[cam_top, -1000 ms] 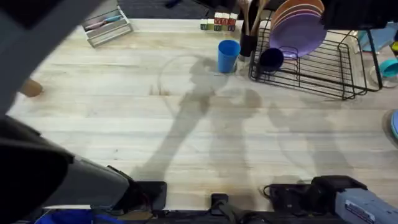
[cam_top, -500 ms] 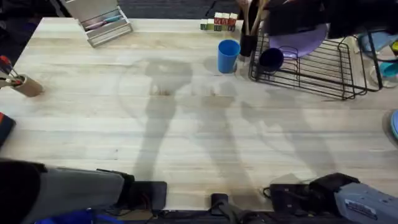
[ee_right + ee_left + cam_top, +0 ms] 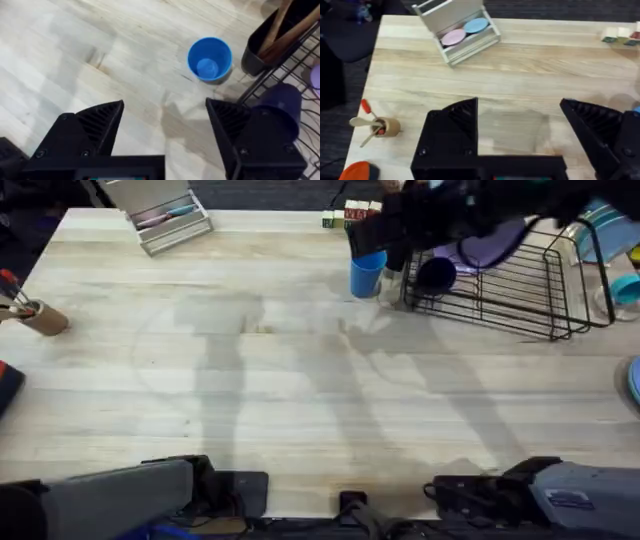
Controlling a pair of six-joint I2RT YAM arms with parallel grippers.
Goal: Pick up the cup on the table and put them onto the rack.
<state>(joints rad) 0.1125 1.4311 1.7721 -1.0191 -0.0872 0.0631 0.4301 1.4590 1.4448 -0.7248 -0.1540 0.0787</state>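
The light blue cup stands upright and empty on the table, just left of the rack. The dark navy cup lies in the rack's left end. My right arm is a dark blur over the rack and the blue cup. My right gripper hangs open above the table, with the blue cup a little beyond its fingers and nothing between them. My left gripper is open and empty over bare wood at the table's left side.
Purple plates stand in the rack. A black holder with wooden utensils sits between cup and rack. A grey tray is at the back left, a brown pen holder at the left edge, and small blocks at the back.
The left arm has moved from close under the camera to the lower left. The right arm's dark blur has swept left from over the rack to above the light blue cup.
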